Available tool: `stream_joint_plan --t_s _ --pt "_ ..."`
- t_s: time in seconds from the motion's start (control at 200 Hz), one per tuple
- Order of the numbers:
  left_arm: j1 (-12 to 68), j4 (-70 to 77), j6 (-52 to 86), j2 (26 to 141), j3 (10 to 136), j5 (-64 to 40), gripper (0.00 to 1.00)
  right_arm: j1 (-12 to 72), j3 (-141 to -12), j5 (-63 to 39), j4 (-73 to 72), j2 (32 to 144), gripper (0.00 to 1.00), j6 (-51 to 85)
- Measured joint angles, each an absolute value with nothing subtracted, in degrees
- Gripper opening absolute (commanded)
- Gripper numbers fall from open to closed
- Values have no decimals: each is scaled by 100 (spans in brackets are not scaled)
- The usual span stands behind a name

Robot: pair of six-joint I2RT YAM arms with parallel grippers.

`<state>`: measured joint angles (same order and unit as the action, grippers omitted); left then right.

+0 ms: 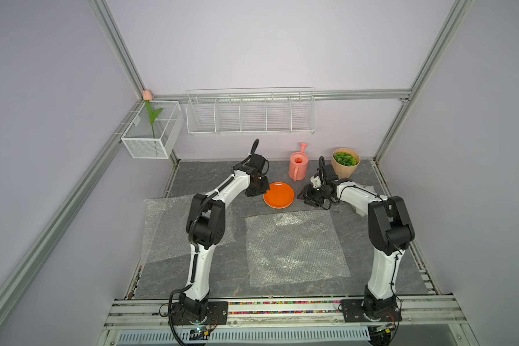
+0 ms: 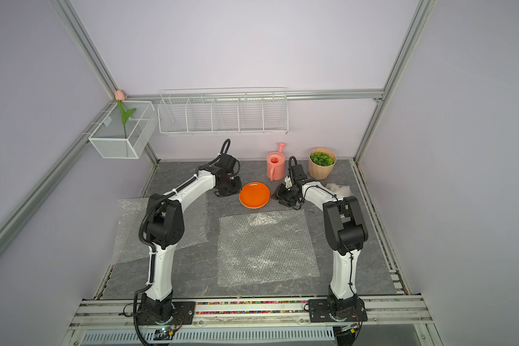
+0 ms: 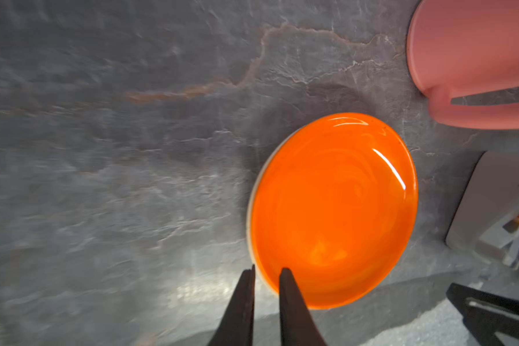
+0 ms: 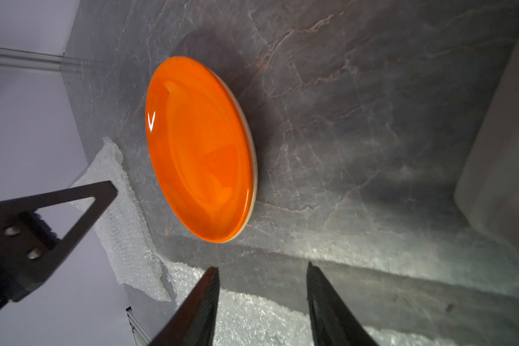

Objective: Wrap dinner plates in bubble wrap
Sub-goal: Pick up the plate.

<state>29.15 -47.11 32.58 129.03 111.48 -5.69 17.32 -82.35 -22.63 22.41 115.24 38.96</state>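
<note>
Since the left jaws hover over the orange plate [image 3: 333,209] by its rim on the counter [image 3: 117,134] and the right jaws stand apart near it, grip it and lift level toward the bubble wrap [image 1: 294,248] behind them.

Orange plate [image 4: 200,149] rests on grey slate tabletop [image 4: 372,119] beyond parted jaws.

Both top views look down from high above the robot's base rail [image 1: 282,310] toward the back wall [image 1: 267,45], taking in the whole grey tabletop [image 1: 222,278]. Each wrist camera hangs close over that surface, aimed low across it; the two share the orange plate [image 3: 333,209], seen large from opposite sides.
</note>
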Motion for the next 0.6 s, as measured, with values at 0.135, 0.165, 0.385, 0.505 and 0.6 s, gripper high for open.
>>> stream_joint_plan --t_s 0.135,0.165,0.385,0.505,0.6 --pt "3057 -4941 3363 13482 11751 -602 10 1721 -8468 -2327 2134 11813 50 3903" --pt "3063 -4989 3382 13581 11856 -628 9 1723 -8499 -2357 2095 11872 50 3905" --pt "3074 -5179 3380 14068 12339 -1048 6 1728 -8748 -2451 1964 12206 46 3940" --pt "3120 -5253 3363 14134 12446 -1347 6 1730 -8838 -2508 1896 12342 43 3977" --pt "3170 -5297 3319 14180 12495 -1564 5 1734 -8945 -2545 1857 12455 34 4021"
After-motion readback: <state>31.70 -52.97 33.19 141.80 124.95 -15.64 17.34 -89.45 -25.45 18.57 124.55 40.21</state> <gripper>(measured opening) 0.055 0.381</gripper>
